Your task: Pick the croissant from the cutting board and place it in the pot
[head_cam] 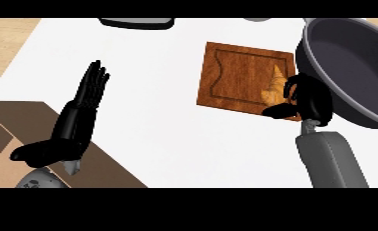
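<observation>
Right hand closing on the croissant at the cutting board's edge.
Its fingers curl round the pastry; lift straight before swinging over the pot rim. Left hand rests open.

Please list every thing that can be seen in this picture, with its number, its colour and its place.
cutting board: one, brown wood, right of centre on the counter
croissant: one, golden, at the board's right edge
pot: one, dark grey, at the right edge beside the board
dark object: one, black, top edge, cut off
counter: one, white
left robot hand: one, black, open, resting at the left
right robot hand: one, black, curled round the croissant's near end
</observation>
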`<state>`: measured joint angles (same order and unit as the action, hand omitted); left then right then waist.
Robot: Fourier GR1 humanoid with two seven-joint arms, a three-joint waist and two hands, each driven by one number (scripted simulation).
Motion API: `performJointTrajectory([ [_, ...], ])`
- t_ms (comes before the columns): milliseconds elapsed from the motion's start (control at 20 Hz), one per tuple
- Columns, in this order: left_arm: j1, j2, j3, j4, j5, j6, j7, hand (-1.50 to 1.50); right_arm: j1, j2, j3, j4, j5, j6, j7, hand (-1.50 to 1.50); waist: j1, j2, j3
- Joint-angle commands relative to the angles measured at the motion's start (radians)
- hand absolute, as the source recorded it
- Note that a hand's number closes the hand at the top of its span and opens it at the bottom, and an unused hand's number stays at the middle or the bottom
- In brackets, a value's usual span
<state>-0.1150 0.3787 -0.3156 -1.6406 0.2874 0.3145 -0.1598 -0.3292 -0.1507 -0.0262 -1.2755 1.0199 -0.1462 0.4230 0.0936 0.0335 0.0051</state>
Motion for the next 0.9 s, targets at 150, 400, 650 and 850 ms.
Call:
performJointTrajectory([
  [150, -0.011, -0.044, -0.036, 0.023, 0.0, 0.007, 0.017, 0.0, -0.336, -0.032, -0.11, 0.181, 0.202, -0.017, 0.421, 1.5, 0.073, 0.016, -0.012],
  [400, -0.03, -0.067, -0.052, 0.032, -0.002, 0.005, 0.029, 0.0, -0.551, -0.066, -0.089, 0.313, 0.387, -0.048, 0.605, 1.5, 0.094, 0.02, -0.011],
  [650, -0.046, -0.063, -0.046, 0.059, -0.006, 0.01, 0.032, 0.0, -0.728, -0.079, -0.088, 0.472, 0.528, 0.014, 0.786, 1.5, 0.066, 0.014, -0.01],
  [850, -0.055, -0.064, -0.032, 0.058, -0.004, 0.027, 0.029, 0.0, -0.806, -0.064, -0.113, 0.573, 0.613, 0.003, 0.88, 1.5, 0.061, 0.015, -0.008],
])
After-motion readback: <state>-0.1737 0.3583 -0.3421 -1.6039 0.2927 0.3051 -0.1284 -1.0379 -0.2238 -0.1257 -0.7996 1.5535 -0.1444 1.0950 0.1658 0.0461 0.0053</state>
